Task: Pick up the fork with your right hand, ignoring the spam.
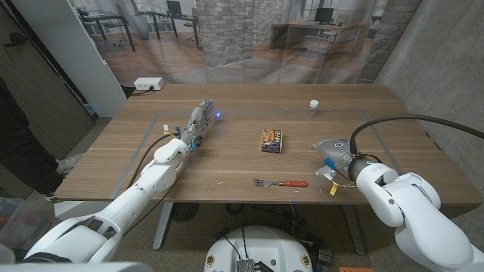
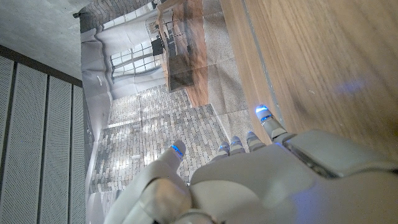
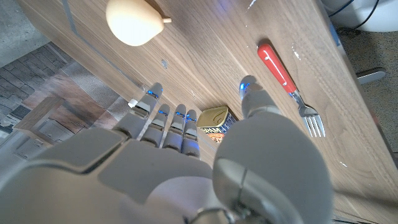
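near the table's front edge the fork (image 1: 280, 183) lies flat, red handle toward the right hand (image 1: 333, 150), which hovers just beyond it, fingers apart and holding nothing, so the reach seems barely begun; next it likely must drop toward the handle. farther in sits the spam (image 1: 272, 140), apart from the fork, then the left hand (image 1: 200, 121), also empty with fingers spread, and a small jar (image 1: 313, 105) near the far edge.
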`<act>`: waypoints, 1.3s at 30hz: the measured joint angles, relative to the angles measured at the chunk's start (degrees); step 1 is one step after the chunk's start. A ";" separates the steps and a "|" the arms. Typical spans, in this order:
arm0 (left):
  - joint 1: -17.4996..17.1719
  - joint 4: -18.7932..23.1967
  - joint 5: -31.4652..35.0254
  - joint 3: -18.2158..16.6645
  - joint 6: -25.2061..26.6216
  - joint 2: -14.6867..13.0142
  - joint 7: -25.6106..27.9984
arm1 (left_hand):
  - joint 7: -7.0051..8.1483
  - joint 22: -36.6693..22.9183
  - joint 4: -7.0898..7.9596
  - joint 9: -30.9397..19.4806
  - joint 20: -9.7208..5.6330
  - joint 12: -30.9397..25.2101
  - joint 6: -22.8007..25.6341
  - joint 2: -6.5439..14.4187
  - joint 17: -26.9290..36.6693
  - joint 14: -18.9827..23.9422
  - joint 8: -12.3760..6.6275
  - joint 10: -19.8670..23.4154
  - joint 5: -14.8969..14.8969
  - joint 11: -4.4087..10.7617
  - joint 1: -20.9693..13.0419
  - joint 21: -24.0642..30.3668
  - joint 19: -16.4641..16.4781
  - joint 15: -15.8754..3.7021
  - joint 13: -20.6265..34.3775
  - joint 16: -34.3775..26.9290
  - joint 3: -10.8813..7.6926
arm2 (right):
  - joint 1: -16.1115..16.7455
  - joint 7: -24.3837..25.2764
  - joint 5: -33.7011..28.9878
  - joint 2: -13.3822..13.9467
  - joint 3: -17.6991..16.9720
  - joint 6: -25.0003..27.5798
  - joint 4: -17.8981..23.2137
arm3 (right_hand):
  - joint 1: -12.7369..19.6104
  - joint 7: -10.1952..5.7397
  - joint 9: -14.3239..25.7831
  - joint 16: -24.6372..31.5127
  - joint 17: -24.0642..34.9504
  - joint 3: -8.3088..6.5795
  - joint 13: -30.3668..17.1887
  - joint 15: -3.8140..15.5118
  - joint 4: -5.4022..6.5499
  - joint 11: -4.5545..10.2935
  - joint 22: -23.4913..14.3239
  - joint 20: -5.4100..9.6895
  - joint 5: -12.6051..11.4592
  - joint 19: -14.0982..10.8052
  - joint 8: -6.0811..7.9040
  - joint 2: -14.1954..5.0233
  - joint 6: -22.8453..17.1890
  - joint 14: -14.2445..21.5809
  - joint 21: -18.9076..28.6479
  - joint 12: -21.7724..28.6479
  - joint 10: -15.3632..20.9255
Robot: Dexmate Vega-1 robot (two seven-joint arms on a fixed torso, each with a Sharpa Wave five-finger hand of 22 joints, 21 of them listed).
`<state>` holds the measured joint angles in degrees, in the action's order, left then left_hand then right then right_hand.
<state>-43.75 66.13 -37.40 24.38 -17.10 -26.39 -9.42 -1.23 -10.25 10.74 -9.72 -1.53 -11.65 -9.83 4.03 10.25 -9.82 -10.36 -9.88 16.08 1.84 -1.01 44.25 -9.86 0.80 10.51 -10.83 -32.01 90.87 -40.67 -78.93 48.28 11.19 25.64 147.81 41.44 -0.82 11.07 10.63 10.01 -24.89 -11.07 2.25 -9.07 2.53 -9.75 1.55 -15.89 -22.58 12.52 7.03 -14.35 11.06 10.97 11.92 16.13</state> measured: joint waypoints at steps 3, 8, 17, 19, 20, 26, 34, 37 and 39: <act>0.03 -0.03 0.00 0.00 0.00 0.01 -0.04 | 0.00 0.00 -0.03 0.00 0.00 0.00 0.00 0.00 0.00 0.00 0.00 0.00 0.00 0.00 0.00 0.00 0.00 0.00 0.00 0.00 0.03 | 0.04 0.00 -0.09 -0.40 0.22 -0.29 -0.07 | 0.28 -0.05 0.00 0.00 0.00 0.33 0.00 -0.02 0.14 0.01 0.00 0.40 -0.56 -0.40 0.22 0.28 -0.78 0.71 0.01 0.07 0.57; 0.03 -0.04 0.00 0.00 0.00 -0.02 -0.05 | 0.00 0.00 -0.19 0.00 0.00 0.00 0.00 0.00 0.00 0.00 0.00 0.00 0.00 0.00 0.00 0.00 0.00 0.00 0.00 0.00 0.19 | 0.14 0.15 -0.37 -0.95 0.59 -0.65 -0.22 | 0.28 -0.10 0.00 0.45 0.00 0.94 -0.27 0.10 0.46 -0.17 0.00 1.02 -1.09 -1.02 0.42 0.28 -1.53 1.55 0.34 0.50 1.60; 0.03 -0.05 -0.01 0.00 0.01 -0.15 -0.10 | 0.00 0.00 -0.19 0.00 0.00 0.00 0.00 0.00 0.00 0.00 0.00 0.00 0.38 0.00 0.00 0.00 0.00 0.00 0.00 0.00 0.19 | 0.12 0.45 -0.98 -1.76 1.46 -1.04 -0.53 | 0.28 -0.63 -0.01 0.65 -0.01 1.78 -0.27 0.11 0.78 0.34 0.01 1.00 -1.99 -1.85 0.69 0.27 -2.67 3.22 0.33 0.77 2.73; 0.06 -0.11 -0.02 -0.01 0.04 -0.16 -0.13 | 0.00 0.00 -0.18 0.00 0.00 0.00 0.00 0.00 0.00 0.00 0.00 0.00 0.38 0.00 0.00 0.00 0.00 0.00 0.00 0.00 0.19 | 0.09 0.56 -1.14 -1.91 1.66 -1.10 -0.60 | 0.28 -1.04 -0.01 0.84 0.26 2.29 -0.27 0.01 0.87 0.54 0.01 1.03 -1.99 -2.27 0.85 0.27 -3.09 3.50 0.78 0.94 3.35; 0.09 -0.17 -0.03 -0.01 0.08 -0.16 -0.17 | 0.00 0.00 -0.18 0.00 0.00 0.00 0.00 0.00 0.00 0.00 0.00 0.00 0.38 0.00 0.00 0.00 0.00 0.00 0.00 0.00 0.19 | 0.05 0.58 -1.26 -2.08 1.91 -1.16 -0.71 | 0.28 -1.02 -0.01 0.84 0.27 2.38 -0.27 -0.01 0.96 0.74 0.01 1.22 -2.18 -2.47 0.85 0.27 -3.48 3.73 0.78 0.94 3.55; 0.34 -0.55 -0.06 -0.03 0.15 -0.17 -0.42 | 0.00 0.00 -0.18 0.00 0.00 0.00 0.00 0.00 0.00 0.00 0.00 0.00 0.38 0.00 0.00 0.00 0.00 0.00 0.00 0.00 0.18 | -0.13 0.87 -2.16 -2.57 2.73 -1.25 -1.05 | 0.60 -1.62 -0.01 1.19 0.27 3.66 -0.26 0.11 0.97 1.56 0.01 1.12 -2.77 -3.40 1.06 0.59 -4.71 5.66 0.78 0.94 4.77; 0.82 -1.48 -0.12 -0.03 0.16 0.05 -0.81 | 0.00 0.00 -0.18 0.00 0.22 0.00 0.00 0.00 0.00 0.00 0.00 0.00 0.38 0.00 0.00 0.00 -0.22 0.00 0.00 0.00 0.18 | -0.51 1.08 -3.73 -3.19 3.95 -1.33 -1.62 | 0.68 -1.86 -0.01 1.29 0.27 4.66 -0.54 0.11 1.02 1.56 -0.27 1.11 -2.98 -3.79 1.06 0.67 -4.94 6.25 0.78 0.94 4.76; 1.03 -1.87 -0.15 -0.03 0.16 0.15 -1.07 | 0.00 0.00 -0.17 0.00 0.22 0.00 0.00 0.00 0.00 0.00 0.00 0.00 0.38 0.00 0.00 -0.40 -0.22 0.00 0.00 0.00 0.18 | -0.90 1.05 -4.32 -3.45 4.60 -1.46 -2.02 | 0.68 -1.93 -0.01 1.29 0.54 4.89 -0.54 0.11 1.25 1.55 -0.27 1.11 -2.98 -3.79 1.06 0.67 -5.01 6.25 0.78 0.94 4.76; 1.13 -2.06 -0.16 -0.03 0.16 0.22 -1.17 | 0.00 0.00 -0.17 0.00 0.22 0.00 0.00 0.00 0.00 0.00 0.00 0.00 0.38 0.00 0.00 -0.40 -0.22 0.00 0.00 0.00 0.18 | -1.01 1.04 -4.66 -3.51 4.81 -1.57 -2.16 | 0.94 -1.93 -0.01 1.29 0.54 5.13 -0.54 0.05 1.02 1.44 -0.27 1.11 -3.20 -3.78 1.06 0.88 -5.02 6.47 0.78 0.94 4.88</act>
<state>-42.62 64.07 -37.55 24.35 -16.94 -26.17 -10.59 -1.23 -10.25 10.57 -9.72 -1.32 -11.65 -9.83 4.03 10.24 -9.82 -10.36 -9.88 16.46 1.84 -1.01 43.85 -10.08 0.80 10.51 -10.83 -31.83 89.87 -39.63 -83.59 44.77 16.00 24.07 145.65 42.38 -2.76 11.06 11.92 10.55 -19.76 -11.61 2.31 -8.05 3.97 -10.02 2.66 -19.09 -26.36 13.58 7.92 -19.37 17.53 11.75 12.86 21.01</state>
